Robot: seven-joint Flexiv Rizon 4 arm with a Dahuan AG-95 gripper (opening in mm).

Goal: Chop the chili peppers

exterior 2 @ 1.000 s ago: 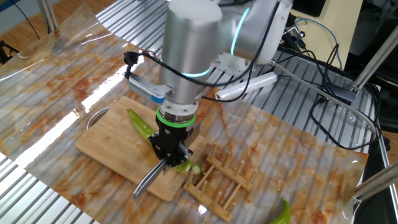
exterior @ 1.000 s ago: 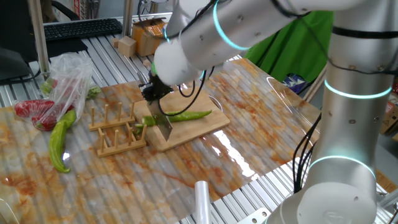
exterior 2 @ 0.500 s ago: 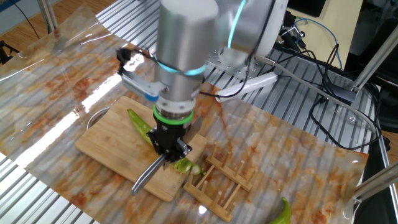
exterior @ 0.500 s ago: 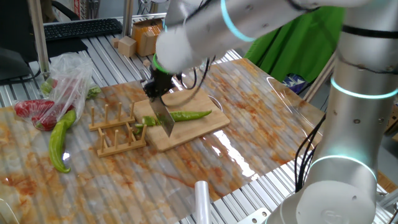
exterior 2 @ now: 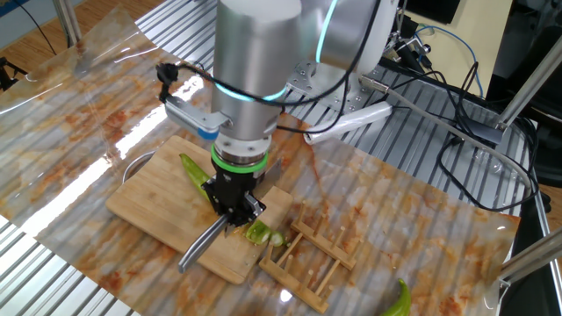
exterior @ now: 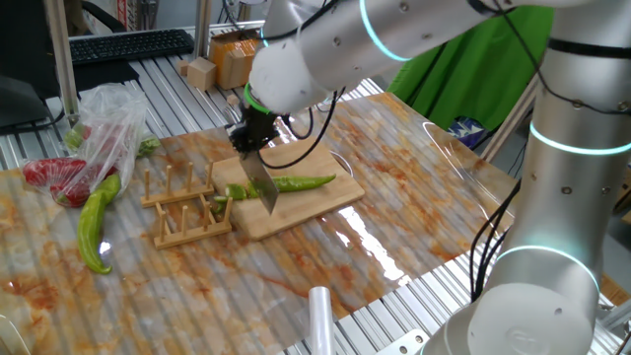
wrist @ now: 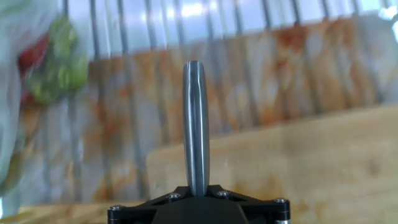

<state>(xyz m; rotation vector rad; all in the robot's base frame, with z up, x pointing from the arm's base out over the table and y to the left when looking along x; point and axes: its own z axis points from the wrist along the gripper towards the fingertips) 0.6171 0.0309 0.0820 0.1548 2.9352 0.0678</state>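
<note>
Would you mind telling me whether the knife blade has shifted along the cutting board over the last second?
No. In the other fixed view, the knife has barely shifted along the cutting board, clamped in the hand.

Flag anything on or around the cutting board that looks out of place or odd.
One thing stands out: a cut chili piece lies off the cutting board, against the wooden rack. The rest of the chili pepper lies on the board under the knife held in the hand.

Bright, even light with glare on the table.
White reflections streak the glossy table cover [exterior: 365, 242]; the hand view is soft, the plastic bag [wrist: 25, 68] perhaps simply out of focus.
</note>
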